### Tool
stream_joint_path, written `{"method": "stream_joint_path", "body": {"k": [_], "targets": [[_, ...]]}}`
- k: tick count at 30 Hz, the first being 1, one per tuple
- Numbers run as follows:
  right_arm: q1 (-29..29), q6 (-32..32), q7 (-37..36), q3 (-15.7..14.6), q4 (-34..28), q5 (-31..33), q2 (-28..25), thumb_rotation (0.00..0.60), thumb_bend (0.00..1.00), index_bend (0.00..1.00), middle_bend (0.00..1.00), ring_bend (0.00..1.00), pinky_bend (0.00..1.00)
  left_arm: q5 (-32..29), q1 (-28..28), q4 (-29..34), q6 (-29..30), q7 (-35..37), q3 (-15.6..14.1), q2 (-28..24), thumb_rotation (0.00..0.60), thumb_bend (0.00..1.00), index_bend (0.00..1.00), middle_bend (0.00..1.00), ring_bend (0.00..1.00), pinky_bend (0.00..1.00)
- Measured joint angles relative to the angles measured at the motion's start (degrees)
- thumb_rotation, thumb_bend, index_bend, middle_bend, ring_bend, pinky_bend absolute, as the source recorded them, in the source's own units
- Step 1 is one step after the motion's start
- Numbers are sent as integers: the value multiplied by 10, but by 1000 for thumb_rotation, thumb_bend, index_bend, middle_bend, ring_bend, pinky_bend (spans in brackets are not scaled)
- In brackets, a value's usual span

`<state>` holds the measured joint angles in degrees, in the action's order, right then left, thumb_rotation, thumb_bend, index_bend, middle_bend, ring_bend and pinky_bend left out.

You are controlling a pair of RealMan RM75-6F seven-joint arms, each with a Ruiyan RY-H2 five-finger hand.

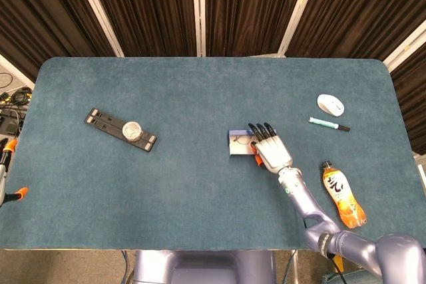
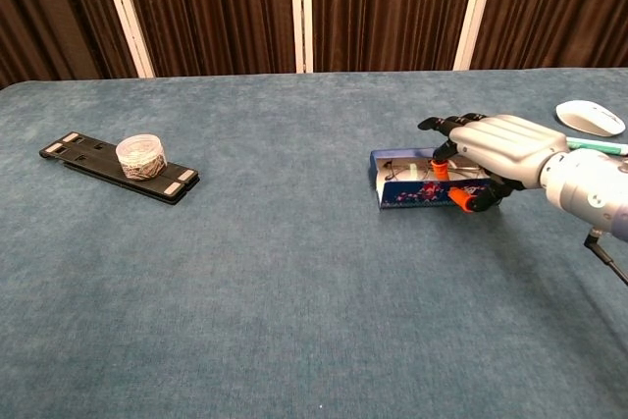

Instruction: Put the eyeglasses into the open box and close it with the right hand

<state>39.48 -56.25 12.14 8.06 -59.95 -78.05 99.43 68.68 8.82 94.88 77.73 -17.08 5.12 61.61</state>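
A small box (image 1: 241, 144) (image 2: 417, 186) with a white inside lies right of the table's middle. The eyeglasses (image 1: 241, 142) (image 2: 407, 173) rest inside it, partly hidden by the lid. The blue patterned lid (image 2: 420, 194) stands tilted up along the box's near side. My right hand (image 1: 269, 149) (image 2: 496, 149) reaches over the right part of the box. Its thumb (image 2: 463, 201) is on the lid's outer face and an orange-tipped finger (image 2: 441, 169) is on the inner side, so it pinches the lid. The left hand shows only at the left edge of the head view.
A black tray (image 1: 100, 119) (image 2: 83, 152) carrying a round clear jar (image 1: 133, 129) (image 2: 141, 156) sits at the left. A white mouse (image 1: 330, 104) (image 2: 590, 117) and a pen (image 1: 329, 124) (image 2: 589, 145) lie at the right. An orange bottle (image 1: 343, 194) lies near my right forearm.
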Motion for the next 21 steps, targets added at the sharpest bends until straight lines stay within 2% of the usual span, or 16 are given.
{"method": "stream_joint_path", "body": {"k": [7, 17, 21], "targets": [[-14, -13, -4, -22, -58, -23, -44, 600, 438, 644, 0, 0, 0, 7, -1, 5, 3, 2, -2, -2, 600, 0, 0, 0, 0, 0], [-32, -40, 20, -75, -231, -100, -206, 600, 453, 645, 0, 0, 0, 21, -4, 13, 6, 8, -8, -8, 600, 0, 0, 0, 0, 0], [-31, -32, 54, -85, -269, -112, -239, 600, 453, 644, 0, 0, 0, 22, -5, 15, 7, 7, -9, -8, 600, 0, 0, 0, 0, 0]]}}
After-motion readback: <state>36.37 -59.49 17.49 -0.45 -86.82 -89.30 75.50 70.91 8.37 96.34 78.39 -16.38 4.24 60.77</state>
